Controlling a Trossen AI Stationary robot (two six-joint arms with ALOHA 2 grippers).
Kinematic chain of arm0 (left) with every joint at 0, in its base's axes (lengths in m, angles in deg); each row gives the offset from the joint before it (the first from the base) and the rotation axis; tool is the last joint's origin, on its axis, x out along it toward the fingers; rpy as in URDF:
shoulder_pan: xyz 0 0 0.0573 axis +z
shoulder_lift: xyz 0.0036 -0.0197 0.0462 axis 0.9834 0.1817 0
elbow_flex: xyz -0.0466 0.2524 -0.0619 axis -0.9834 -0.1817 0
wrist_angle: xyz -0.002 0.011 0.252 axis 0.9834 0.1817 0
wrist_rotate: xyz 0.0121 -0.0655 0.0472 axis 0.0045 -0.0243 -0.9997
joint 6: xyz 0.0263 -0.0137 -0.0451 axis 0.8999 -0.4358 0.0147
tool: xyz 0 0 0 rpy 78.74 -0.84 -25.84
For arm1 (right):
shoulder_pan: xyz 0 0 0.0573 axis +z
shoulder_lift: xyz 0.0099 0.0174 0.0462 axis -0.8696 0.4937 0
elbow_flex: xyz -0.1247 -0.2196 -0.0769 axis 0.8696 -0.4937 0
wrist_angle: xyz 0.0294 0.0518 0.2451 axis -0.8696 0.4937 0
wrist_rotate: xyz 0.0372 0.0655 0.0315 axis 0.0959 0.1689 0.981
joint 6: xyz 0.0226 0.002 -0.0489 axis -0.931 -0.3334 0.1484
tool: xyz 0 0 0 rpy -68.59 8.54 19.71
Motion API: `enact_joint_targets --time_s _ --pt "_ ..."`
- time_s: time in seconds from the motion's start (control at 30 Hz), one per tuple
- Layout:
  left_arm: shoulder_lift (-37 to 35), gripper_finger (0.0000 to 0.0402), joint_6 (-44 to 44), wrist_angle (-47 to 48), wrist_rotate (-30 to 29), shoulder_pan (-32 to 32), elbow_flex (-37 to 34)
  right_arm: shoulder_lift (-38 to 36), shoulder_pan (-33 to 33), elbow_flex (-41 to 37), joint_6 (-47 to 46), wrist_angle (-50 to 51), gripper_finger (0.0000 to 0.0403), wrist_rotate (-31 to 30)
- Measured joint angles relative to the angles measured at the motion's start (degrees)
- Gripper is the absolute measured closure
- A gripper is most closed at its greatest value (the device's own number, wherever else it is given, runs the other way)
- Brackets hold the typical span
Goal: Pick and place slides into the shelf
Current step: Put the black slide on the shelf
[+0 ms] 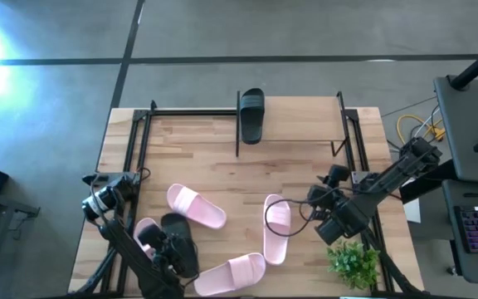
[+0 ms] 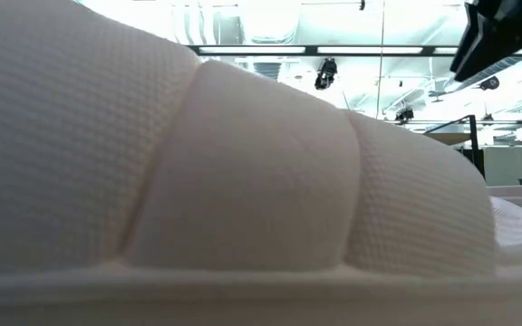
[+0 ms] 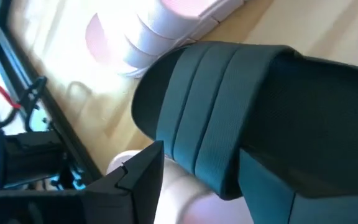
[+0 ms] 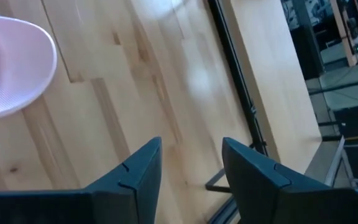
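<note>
The left gripper (image 1: 169,247) sits at the near left of the table, down on a black slide (image 1: 181,242). In the left wrist view its fingers (image 3: 135,180) stand on either side of that black slide's (image 3: 241,118) wide strap, parted by a moderate gap; whether they press on it or merely straddle it cannot be told.

The right gripper (image 1: 320,198) hangs over the right part of the table, just right of a pink slide (image 1: 277,228). The right wrist view shows its two fingers (image 4: 135,180) parted by a moderate gap with only bare wood between them, holding nothing; the rounded end of a pink slide (image 4: 14,65) lies off to one side, apart from the fingers.

The shelf (image 1: 143,124) of thin black bars frames the wooden top. One black slide (image 1: 251,115) lies at the far edge, near the middle, beside an upright bar.

The other slides are loose on the near half of the table. One pink slide (image 1: 196,206) lies left of centre, just beyond the black one under the left gripper. Another pink slide (image 1: 146,234) shows partly beneath the left arm, touching the black slide. A fourth pink slide (image 1: 231,273) lies at the near edge, and its textured strap (image 2: 243,172) fills the low view.

A small green plant (image 1: 353,263) stands at the near right corner.
</note>
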Motion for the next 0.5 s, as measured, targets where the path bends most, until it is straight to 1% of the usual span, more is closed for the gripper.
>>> enact_joint_targets --time_s 0.27,0.4,0.5 --pt "-0.1 0.0248 0.0 -1.3 -0.3 1.4 -6.3 0.0 0.0 -1.0 -2.6 -0.1 0.0241 0.0" --pt "-0.9 0.0258 0.2 -1.3 -2.6 2.2 -7.9 0.0 0.0 -0.2 -2.6 -0.2 0.0243 0.2" --pt "-0.9 0.0276 0.5 -1.3 -3.9 2.8 -9.0 0.0 0.0 0.2 -3.6 -0.2 0.0242 0.2"
